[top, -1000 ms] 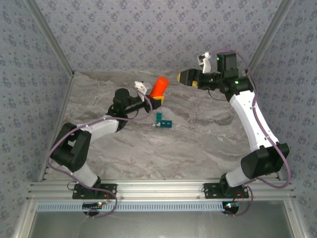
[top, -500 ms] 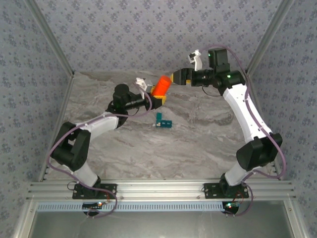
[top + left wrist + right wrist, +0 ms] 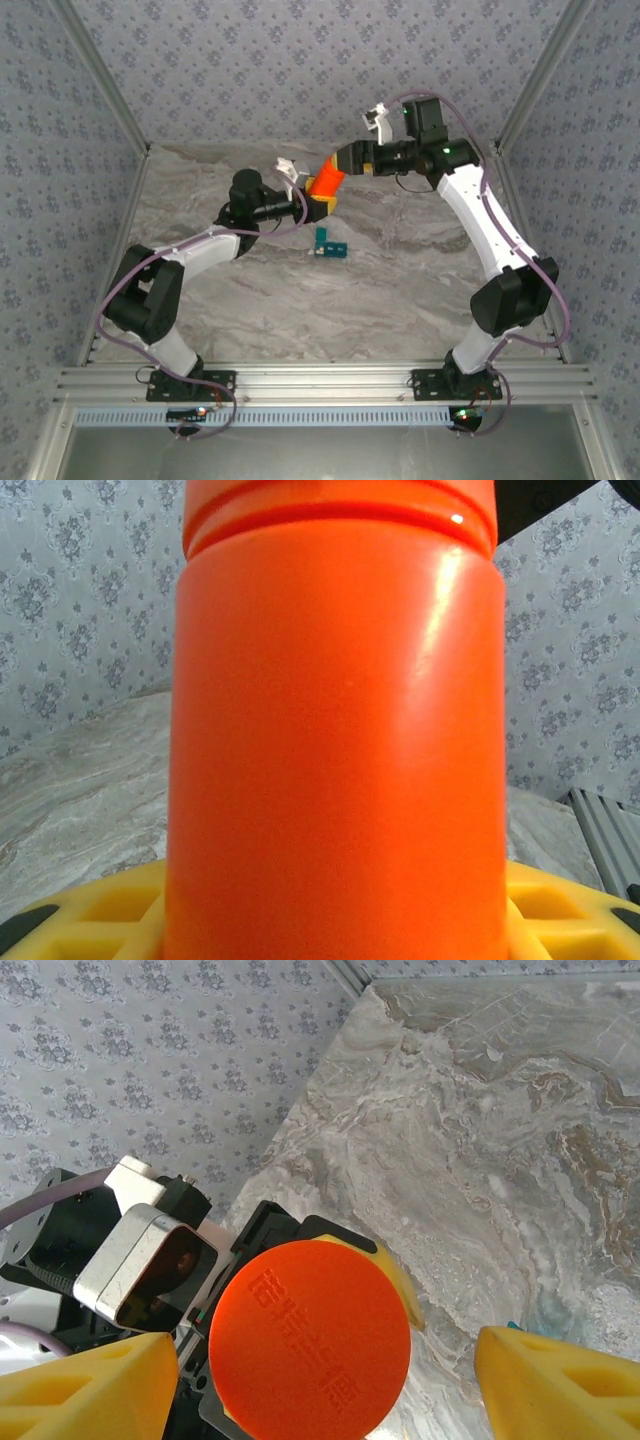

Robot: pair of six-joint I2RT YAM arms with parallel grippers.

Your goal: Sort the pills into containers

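Near the desk's far edge, my left gripper (image 3: 318, 203) is clamping the orange bottle (image 3: 323, 180). My right gripper (image 3: 342, 162) is hanging open around its cap (image 3: 310, 1338).

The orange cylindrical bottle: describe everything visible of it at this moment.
The orange cylindrical bottle looks like smooth, glossy opaque plastic, with a ridged neck band under a flat round lid bearing embossed characters. The lid is on. The left gripper clamps its lower body between yellow fingers, holding it tilted above the marble table. The right gripper faces the lid, its open fingers flanking it without touching.
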